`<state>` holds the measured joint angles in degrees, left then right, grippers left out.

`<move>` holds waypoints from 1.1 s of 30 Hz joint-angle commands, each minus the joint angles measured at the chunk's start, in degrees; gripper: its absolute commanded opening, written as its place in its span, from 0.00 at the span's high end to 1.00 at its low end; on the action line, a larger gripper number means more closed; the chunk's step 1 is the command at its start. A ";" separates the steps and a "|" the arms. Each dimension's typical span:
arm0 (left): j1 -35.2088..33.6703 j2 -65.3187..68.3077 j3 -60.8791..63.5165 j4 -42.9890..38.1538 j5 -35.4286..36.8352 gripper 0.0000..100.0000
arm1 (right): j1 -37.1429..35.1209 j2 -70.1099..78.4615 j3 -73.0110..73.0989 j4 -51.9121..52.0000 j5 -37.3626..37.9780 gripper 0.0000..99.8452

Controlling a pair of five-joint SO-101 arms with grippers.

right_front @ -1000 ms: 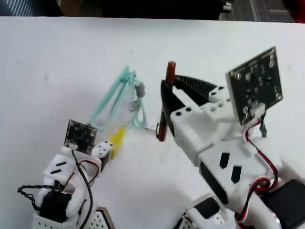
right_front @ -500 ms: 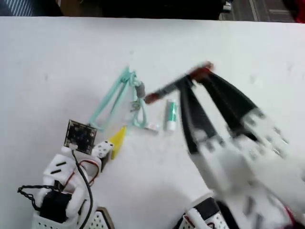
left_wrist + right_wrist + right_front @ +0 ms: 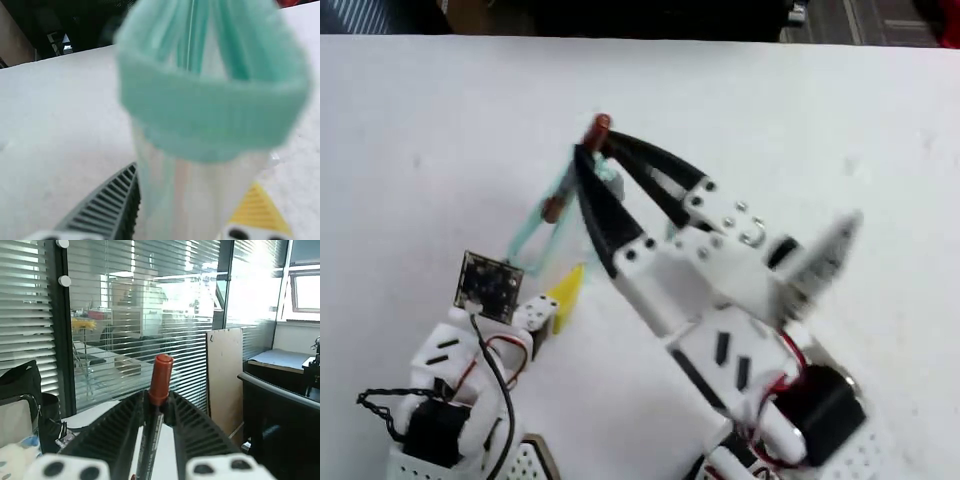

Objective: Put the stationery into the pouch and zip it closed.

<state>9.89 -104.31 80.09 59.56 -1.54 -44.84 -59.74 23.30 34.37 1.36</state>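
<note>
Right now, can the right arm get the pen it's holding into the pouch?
Probably yes. The right gripper holds the pen with its lower end above the pouch, which the left gripper grips; nothing lies between, though the mouth looks narrow.

The right gripper [image 3: 592, 148] and arm hide much of the clear pouch with mint-green trim [image 3: 535, 222] beneath them. Just before the left gripper [image 3: 185, 215] the pouch is blurred and runs off the picture's edge. The dark marker with a red-brown cap [image 3: 159, 372] is cut off at the picture's edge between the right gripper's fingers [image 3: 115, 430].

A red-capped pen [image 3: 598, 126] slants over the open, mint-trimmed clear pouch [image 3: 528, 236].
</note>
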 commanded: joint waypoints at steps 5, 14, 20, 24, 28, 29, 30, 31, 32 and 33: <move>0.48 -0.40 -0.44 -1.41 0.70 0.75 | -0.40 1.89 2.64 -1.10 0.62 0.98; 0.48 -0.40 -0.44 -1.41 0.70 0.75 | -0.57 1.80 5.80 1.36 0.70 0.95; 0.48 -0.40 -0.44 -1.41 0.70 0.75 | -4.62 2.33 5.71 8.92 0.70 0.80; 0.48 -0.40 -0.44 -1.41 0.70 0.75 | -4.70 2.07 5.71 7.60 0.70 0.84; 0.48 -0.40 -0.44 -1.41 0.70 0.75 | -4.70 1.89 5.71 6.73 0.70 0.84; 0.48 -0.40 -0.44 -1.41 0.70 0.75 | -4.53 1.80 5.71 6.73 0.70 0.84; 0.48 -0.40 -0.44 -1.41 0.70 0.75 | -4.44 1.80 5.71 6.73 0.70 0.84; 0.48 -0.40 -0.44 -1.41 0.70 0.75 | -4.09 1.80 5.71 6.73 0.70 0.84; 0.48 -0.40 -0.44 -1.32 0.70 0.75 | -2.86 1.80 5.71 6.90 0.70 0.84; 0.22 -0.40 -0.62 -1.14 0.70 0.75 | -1.19 1.80 5.71 7.08 0.70 0.85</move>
<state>9.80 -104.31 80.09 59.56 -1.54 -48.97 -57.63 29.80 42.55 1.36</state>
